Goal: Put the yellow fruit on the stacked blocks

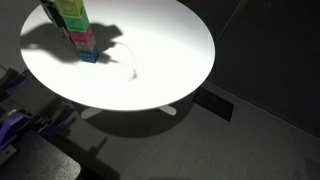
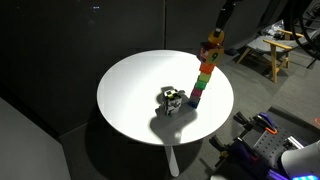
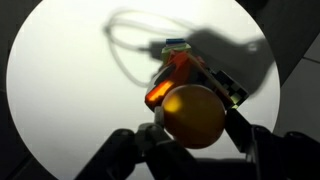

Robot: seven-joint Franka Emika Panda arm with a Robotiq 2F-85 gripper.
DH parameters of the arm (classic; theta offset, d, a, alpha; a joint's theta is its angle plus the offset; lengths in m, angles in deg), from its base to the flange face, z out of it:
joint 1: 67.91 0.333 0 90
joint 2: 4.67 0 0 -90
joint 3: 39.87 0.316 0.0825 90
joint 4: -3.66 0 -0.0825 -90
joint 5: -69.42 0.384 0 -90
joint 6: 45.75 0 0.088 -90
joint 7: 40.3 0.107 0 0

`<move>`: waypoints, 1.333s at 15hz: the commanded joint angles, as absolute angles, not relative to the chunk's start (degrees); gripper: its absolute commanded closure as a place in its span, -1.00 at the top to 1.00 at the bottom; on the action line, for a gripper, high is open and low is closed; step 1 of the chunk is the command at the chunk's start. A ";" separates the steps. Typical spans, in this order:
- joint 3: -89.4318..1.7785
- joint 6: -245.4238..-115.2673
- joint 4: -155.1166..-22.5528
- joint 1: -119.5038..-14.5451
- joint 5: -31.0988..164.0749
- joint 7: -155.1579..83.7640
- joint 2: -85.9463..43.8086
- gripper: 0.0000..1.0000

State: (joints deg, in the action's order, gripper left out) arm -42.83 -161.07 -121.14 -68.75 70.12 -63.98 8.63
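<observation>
Dark walls and a dark floor surround a round white table point(image 2: 130, 90), which is brightly lit and appears in both exterior views point(image 1: 170, 50) and in the wrist view point(image 3: 60, 90).

**Stacked blocks.** The stacked blocks point(image 2: 203, 80) stand upright on the table, towards one edge. They form a tall, narrow column of differently coloured cubes. In an exterior view the stacked blocks point(image 1: 78, 30) show green, pink and blue cubes, and the top of the column is cut off by the frame edge. In the wrist view the stacked blocks point(image 3: 180, 62) are seen from above and are largely hidden behind the fruit.

**Gripper.** The gripper point(image 2: 215, 36) hangs from the arm directly above the column. In the wrist view the gripper point(image 3: 195, 112) has its jaws closed on the yellow fruit point(image 3: 193, 118), with one dark finger point(image 3: 243, 128) on each side of it.

**Yellow fruit.** The yellow fruit point(image 2: 213, 40) is round and glossy, with an orange-yellow colour. It is held at the top of the column. It cannot be told whether it touches the uppermost block.

**Other items.**
- A small grey and white object point(image 2: 172, 98) lies on the table beside the base of the column. Its identity cannot be told.
- A wooden chair point(image 2: 272, 52) stands on the floor, well apart from the table.
</observation>
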 commanded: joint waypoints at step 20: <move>-42.81 -162.06 -120.75 -68.25 69.50 -63.18 7.13 -0.23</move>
State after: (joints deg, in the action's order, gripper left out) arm -42.69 -161.74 -121.12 -68.65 70.12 -63.97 7.16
